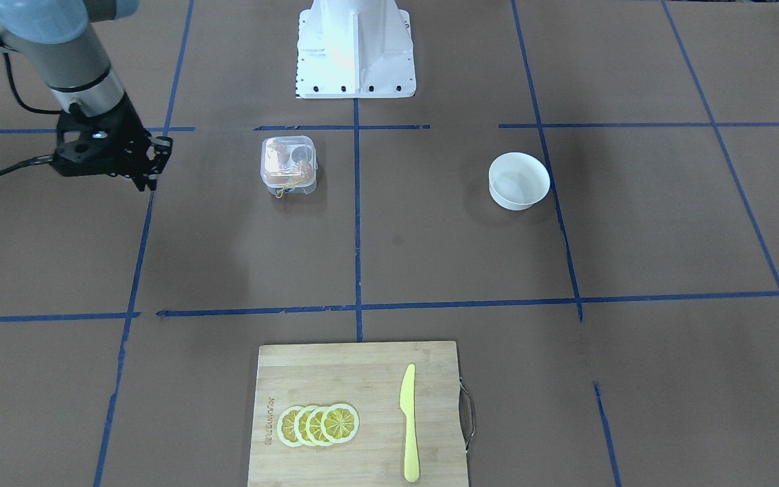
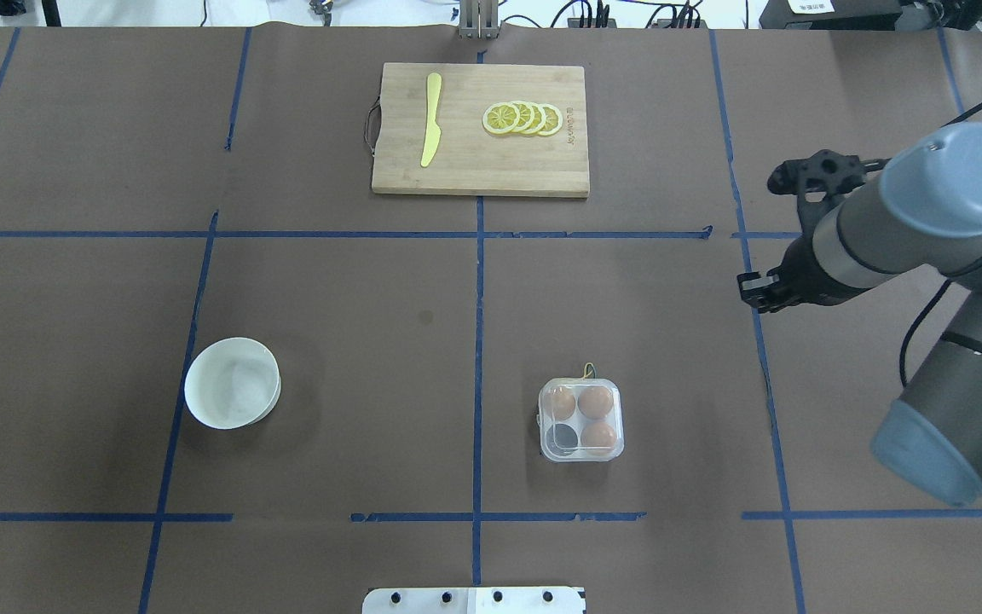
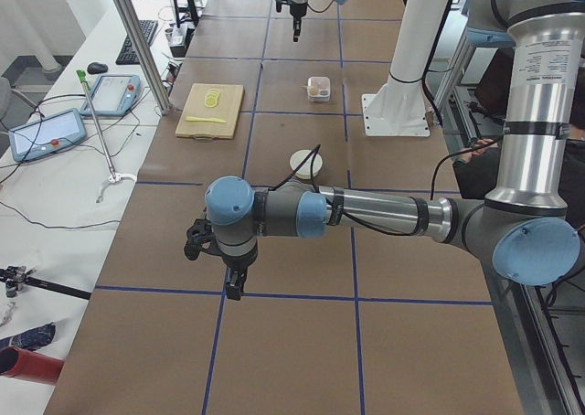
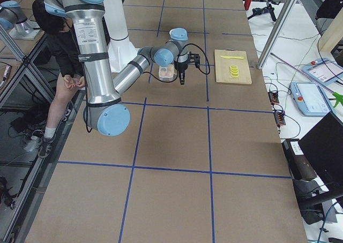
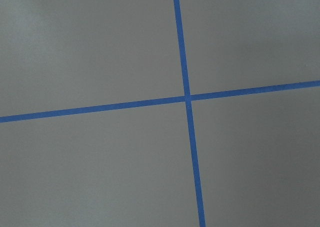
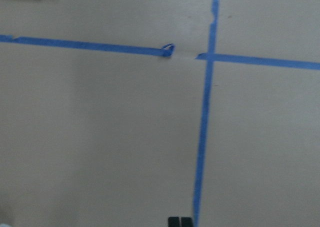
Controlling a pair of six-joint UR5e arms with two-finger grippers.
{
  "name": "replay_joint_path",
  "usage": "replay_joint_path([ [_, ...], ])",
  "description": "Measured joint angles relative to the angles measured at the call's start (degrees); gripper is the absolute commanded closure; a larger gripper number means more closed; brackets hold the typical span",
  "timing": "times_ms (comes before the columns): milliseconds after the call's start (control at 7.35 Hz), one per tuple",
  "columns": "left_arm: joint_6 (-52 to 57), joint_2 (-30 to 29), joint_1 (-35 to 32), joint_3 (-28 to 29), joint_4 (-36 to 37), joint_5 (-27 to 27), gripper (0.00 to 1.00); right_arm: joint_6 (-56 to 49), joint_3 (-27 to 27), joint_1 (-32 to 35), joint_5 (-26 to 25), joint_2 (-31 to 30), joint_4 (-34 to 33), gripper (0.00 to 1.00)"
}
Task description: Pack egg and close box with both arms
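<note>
Clear-plastic egg carton (image 2: 581, 419), three eggs (image 2: 595, 401) in, lid looks down, sits left of right claw (image 1: 149, 177), toward base (image 2: 474, 599); claw pinched shut, empty. Left claw (image 3: 233, 289) far off, opening unreadable.

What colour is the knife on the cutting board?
Yellow; the knife shows best in the exterior front-facing view.

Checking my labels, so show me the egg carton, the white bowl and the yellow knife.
egg carton (image 2: 581, 457), overhead view, its near rim.
white bowl (image 2: 233, 384), overhead view, its bare inside.
yellow knife (image 2: 431, 119), overhead view, middle of its length.
</note>
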Motion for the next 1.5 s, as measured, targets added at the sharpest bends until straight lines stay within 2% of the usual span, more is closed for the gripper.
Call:
replay_joint_path([
  [272, 0.0, 0.5, -0.1, -0.8, 0.0, -0.1, 0.0, -19.4, -2.4, 12.1, 4.4, -7.2, -0.1, 0.67],
  [408, 0.2, 0.7, -0.1, -1.0, 0.0, -0.1, 0.0, -30.5, -5.1, 18.8, 7.1, -10.0, -0.1, 0.57],
  [544, 0.4, 0.8, -0.1, -1.0, 0.0, -0.1, 0.0, -39.4, -7.7, 24.6, 9.2, -11.9, -0.1, 0.01],
  [680, 0.6, 0.9, -0.1, -1.0, 0.0, -0.1, 0.0, -45.6, -10.3, 29.3, 10.8, -13.1, -0.1, 0.0],
  [952, 0.6, 0.9, -0.1, -1.0, 0.1, -0.1, 0.0, -49.7, -12.9, 34.1, 11.6, -15.0, -0.1, 0.0],
  [1496, 0.6, 0.9, 0.0, -1.0, 0.2, -0.1, 0.0, -49.8, -14.0, 35.2, 11.5, -17.2, 0.0, 0.0],
])
